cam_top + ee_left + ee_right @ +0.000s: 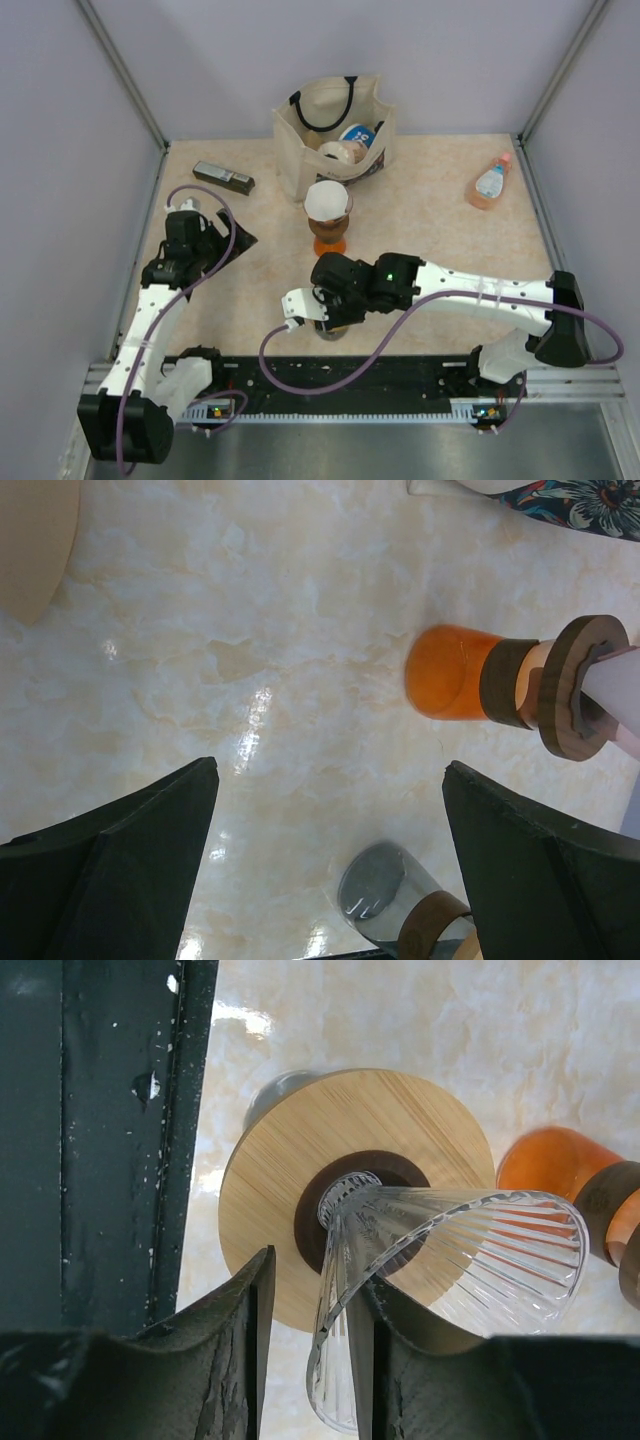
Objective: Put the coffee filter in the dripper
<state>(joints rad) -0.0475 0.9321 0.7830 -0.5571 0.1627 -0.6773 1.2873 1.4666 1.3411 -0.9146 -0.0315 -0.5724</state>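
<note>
The white coffee filter (328,198) sits in the pinkish dripper (346,209), which stands on a dark ring atop the orange beaker (329,241) at mid table. The left wrist view shows the filter (618,685), the dripper's edge (625,742), the dark brown ring (570,685) and the orange beaker (450,672). My right gripper (322,318) (305,1270) is open and straddles the rim of a second, clear ribbed cone (470,1240). This cone is tilted, its tip in the tan ring (300,1150) on a clear beaker (375,885). My left gripper (232,243) (330,770) is open and empty.
A cream tote bag (320,120) with items stands behind the orange beaker. A black bar (223,177) lies at back left and an orange bottle (489,183) at back right. The black rail (340,375) (110,1140) runs along the near edge.
</note>
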